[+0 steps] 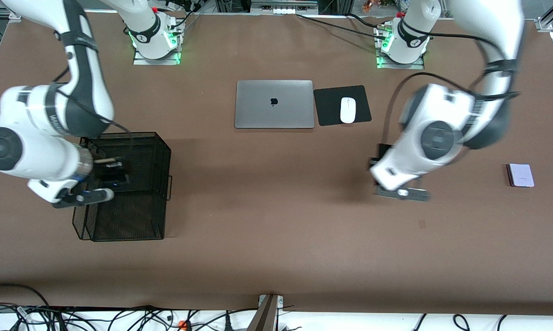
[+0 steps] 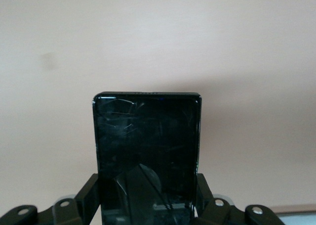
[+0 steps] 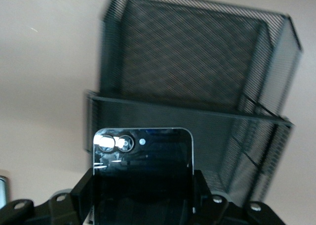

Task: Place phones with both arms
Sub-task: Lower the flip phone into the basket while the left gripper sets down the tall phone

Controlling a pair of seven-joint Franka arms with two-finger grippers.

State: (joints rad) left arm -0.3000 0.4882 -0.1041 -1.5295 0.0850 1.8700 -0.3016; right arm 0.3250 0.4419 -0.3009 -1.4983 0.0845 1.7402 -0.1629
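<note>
Two phones gripped, one loose.
Right gripper (image 3: 143, 195) clamps squarish black phone (image 3: 143, 173) over mesh basket (image 3: 197, 76); left gripper (image 2: 148, 200) clamps slim black phone (image 2: 147, 146); lavender phone (image 1: 521, 175) toward left arm's end from basket.

Black wire-mesh basket (image 1: 138, 193) sits at right arm's end of brown table (image 1: 276, 239). Grey closed laptop (image 1: 274, 104) lies mid-table near the bases; beside it, white computer mouse (image 1: 348, 110) on black mouse pad (image 1: 329, 105). Pale lavender-white squarish phone (image 1: 521, 175) lies at left arm's end.

slim phone (image 2: 146, 156) gripped, squarish black (image 3: 143, 170) gripped, lavender (image 1: 521, 175) flat
</note>
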